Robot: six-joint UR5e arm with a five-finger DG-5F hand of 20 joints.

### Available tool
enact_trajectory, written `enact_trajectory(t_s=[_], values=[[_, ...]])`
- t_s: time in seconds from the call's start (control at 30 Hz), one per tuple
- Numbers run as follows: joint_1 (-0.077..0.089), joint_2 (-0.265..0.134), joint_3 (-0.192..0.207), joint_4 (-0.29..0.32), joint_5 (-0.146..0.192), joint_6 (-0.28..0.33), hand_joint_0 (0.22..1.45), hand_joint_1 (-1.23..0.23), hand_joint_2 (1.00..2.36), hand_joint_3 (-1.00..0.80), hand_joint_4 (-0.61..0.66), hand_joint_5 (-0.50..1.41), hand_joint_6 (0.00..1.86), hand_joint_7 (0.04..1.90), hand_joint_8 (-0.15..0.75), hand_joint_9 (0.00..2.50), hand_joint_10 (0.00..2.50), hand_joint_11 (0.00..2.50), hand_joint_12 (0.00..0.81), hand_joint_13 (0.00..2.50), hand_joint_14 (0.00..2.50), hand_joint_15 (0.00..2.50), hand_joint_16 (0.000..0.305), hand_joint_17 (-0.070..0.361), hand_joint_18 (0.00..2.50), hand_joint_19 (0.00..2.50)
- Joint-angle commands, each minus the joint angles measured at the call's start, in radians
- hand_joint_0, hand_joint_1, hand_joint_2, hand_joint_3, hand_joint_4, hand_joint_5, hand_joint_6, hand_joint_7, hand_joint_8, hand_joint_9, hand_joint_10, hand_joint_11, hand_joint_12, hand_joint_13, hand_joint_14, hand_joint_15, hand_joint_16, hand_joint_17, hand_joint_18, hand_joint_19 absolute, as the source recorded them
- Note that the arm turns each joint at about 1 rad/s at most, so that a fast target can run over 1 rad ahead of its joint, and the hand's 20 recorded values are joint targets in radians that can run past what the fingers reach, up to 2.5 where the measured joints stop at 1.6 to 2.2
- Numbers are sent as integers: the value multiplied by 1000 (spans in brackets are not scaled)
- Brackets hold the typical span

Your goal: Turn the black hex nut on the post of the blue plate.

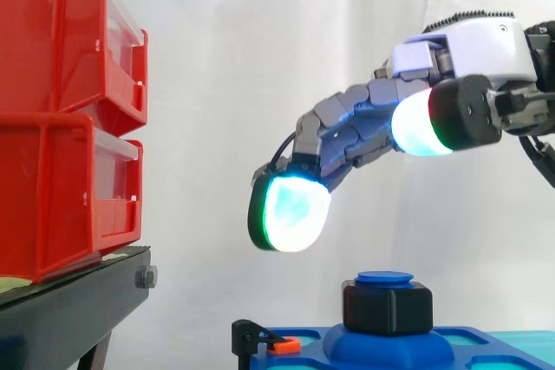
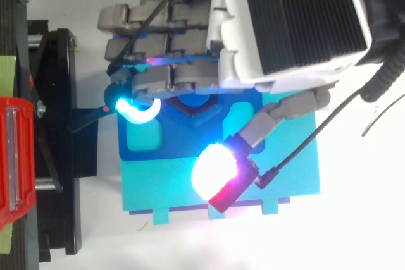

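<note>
Black hex nut on blue plate (untouched), hand above, fingers loosely extended

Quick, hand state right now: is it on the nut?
Hand: open, fingers relaxed, holding nothing, hovering above the black hex nut without touching it.

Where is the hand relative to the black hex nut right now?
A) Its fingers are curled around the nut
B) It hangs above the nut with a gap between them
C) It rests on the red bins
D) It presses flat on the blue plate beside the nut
B: in the side view the hand hangs above the black hex nut, and white curtain shows between its lowest fingertip and the nut.
</note>
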Motion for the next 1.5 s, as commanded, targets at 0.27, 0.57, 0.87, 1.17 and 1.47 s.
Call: enact_trajectory(t_s=[0.27, 0.57, 0.87, 1.17, 1.47], values=[[29, 0, -93, 113, 45, 1, 488, -248, 1000, -500, 233, -191, 502, 707, 235, 232, 0, 0, 345, 162, 0, 0, 53, 120, 268, 343], [31, -1, -100, 108, 49, -8, 485, -228, 1000, -500, 213, -190, 502, 712, 234, 225, 0, 0, 346, 136, 0, 0, 54, 121, 236, 349], [20, -1, -100, 82, 44, -20, 487, -222, 1000, -500, 241, -173, 503, 818, 237, 232, 0, 0, 347, 131, 0, 0, 54, 121, 242, 352], [14, -1, -100, 65, 42, -30, 489, -221, 1000, -500, 249, -169, 503, 830, 240, 240, 0, 0, 346, 132, 0, 0, 54, 121, 245, 360], [9, -1, -102, 70, 41, -36, 490, -222, 1000, -500, 253, -169, 503, 831, 243, 255, 0, 0, 346, 139, 0, 0, 53, 120, 247, 358]])
